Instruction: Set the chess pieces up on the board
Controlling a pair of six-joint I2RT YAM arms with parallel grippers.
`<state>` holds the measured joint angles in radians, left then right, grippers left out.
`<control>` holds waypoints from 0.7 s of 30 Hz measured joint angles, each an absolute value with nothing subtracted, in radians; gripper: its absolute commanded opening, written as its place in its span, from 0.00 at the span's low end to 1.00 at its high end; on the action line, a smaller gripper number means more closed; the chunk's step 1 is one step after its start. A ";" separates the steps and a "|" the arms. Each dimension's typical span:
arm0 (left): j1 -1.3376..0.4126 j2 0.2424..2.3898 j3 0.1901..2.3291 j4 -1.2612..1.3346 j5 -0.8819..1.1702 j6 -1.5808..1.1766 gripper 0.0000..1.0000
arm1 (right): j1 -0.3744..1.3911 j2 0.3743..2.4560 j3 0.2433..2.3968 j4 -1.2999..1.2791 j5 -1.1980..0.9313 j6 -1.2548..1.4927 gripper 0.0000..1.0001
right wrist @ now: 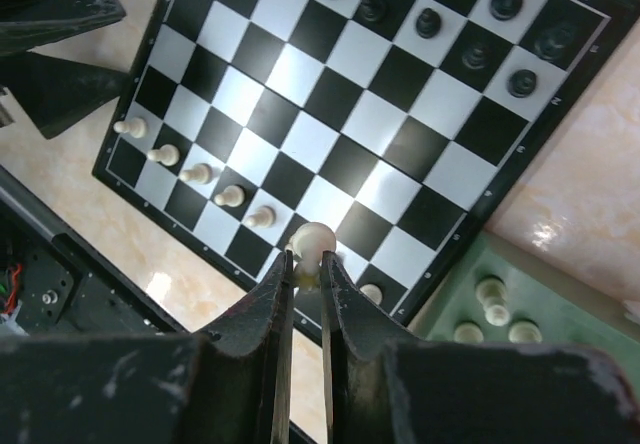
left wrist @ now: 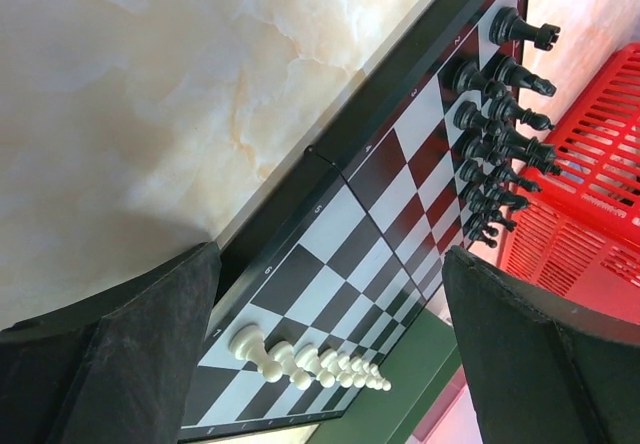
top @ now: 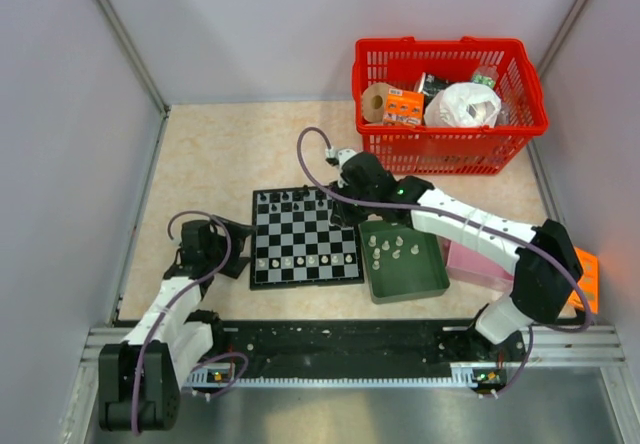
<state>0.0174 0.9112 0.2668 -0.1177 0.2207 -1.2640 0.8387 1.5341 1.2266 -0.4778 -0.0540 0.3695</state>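
- Clenched the right tool point(right wrist: 308, 264) on a whitish piece point(right wrist: 311, 242), pads pinched on its lower part, round head poking out above the tips.
- Hung over the right side of the board point(top: 305, 236); in the wrist view lined up with the row of white pawns point(right wrist: 200, 174), well above the squares.
- Sat spread wide and grasping nothing at the left tool point(left wrist: 332, 254), both fingers point(left wrist: 150, 354) well apart, low at the board's left edge and pointing across it.
- Lay flat on the desk point(top: 210, 154), mid-front, between the two arms.
- Stood in the two far rows as black pieces point(top: 290, 201), upright, spread across the files up to the right edge.
- Stood in one near row as the white pawns, upright, one per square.
- Sat just right of the board as a green tray point(top: 405, 282), with loose whitish pieces point(top: 388, 247) scattered inside, some upright.
- Showed a pink box point(top: 470, 264) right of the tray, partly under the right arm.
- Stood at the far right of the desk as a red basket point(top: 450, 154), filled with packets and a white bag.
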 measured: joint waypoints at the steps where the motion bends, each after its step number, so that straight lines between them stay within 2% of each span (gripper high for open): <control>1: 0.017 0.906 0.267 -0.126 0.216 -1.259 0.99 | 0.850 1.542 1.235 -0.477 -0.051 0.370 0.09; 5: 0.013 0.878 0.314 -0.229 0.118 -1.204 0.99 | 0.913 1.583 1.279 -0.480 -0.030 0.371 0.09; 11: 0.067 0.874 0.501 -0.363 -0.065 -1.078 0.99 | 1.040 1.707 1.401 -0.480 0.044 0.368 0.08; 16: 0.227 0.915 0.577 -0.360 -0.089 -0.999 0.99 | 1.119 1.809 1.493 -0.479 0.099 0.364 0.07; 21: 0.297 1.002 0.577 -0.367 -0.083 -0.962 0.99 | 1.183 1.905 1.567 -0.479 0.147 0.356 0.07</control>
<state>0.2970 1.0016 0.5766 -0.3672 -0.0826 -0.9615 1.1831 1.9045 1.5673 -0.4789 0.1471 0.3557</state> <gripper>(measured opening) 0.986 0.117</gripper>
